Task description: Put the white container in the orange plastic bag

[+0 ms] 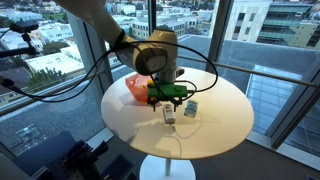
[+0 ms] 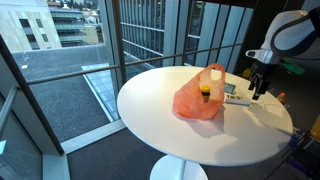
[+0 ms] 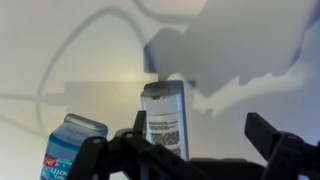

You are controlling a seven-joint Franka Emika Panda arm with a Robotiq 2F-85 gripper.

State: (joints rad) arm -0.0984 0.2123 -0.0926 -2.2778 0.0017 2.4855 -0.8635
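Behind end effector point(image 3: 195, 126): white container point(image 3: 166, 118) base; blue carton point(image 3: 72, 150) cropped at edge.

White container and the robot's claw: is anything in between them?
Nothing. In the wrist view the white container shows unblocked between the fingers of the open gripper; the blue carton stands aside.

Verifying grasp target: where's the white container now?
White container lies on its side on the round table, seen between the fingers in the wrist view, blue-topped carton beside it, orange bag nearby.
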